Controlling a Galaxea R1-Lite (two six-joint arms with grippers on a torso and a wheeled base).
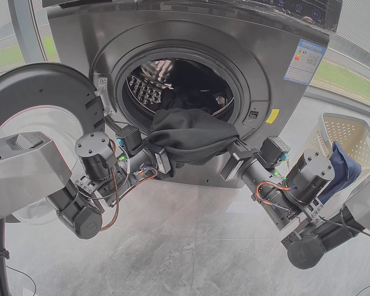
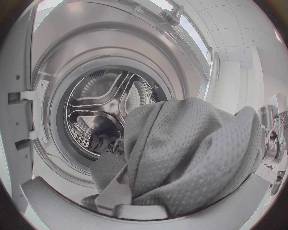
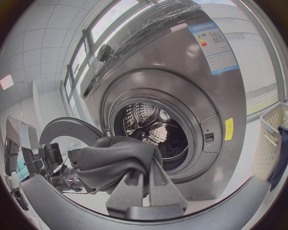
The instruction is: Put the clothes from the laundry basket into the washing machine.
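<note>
left gripper point(image 1: 167, 161): seemingly pinching black garment point(image 1: 191, 133) | right gripper point(image 1: 231, 150): clamped on it | garment hangs in front of washing machine point(image 1: 263, 76) opening

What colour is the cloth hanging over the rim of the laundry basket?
The cloth is dark blue; the head view shows it best.

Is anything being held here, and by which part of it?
Yes: the black garment, stretched in front of the washing machine. The left gripper pinches its left end, the right gripper its right end.
</note>
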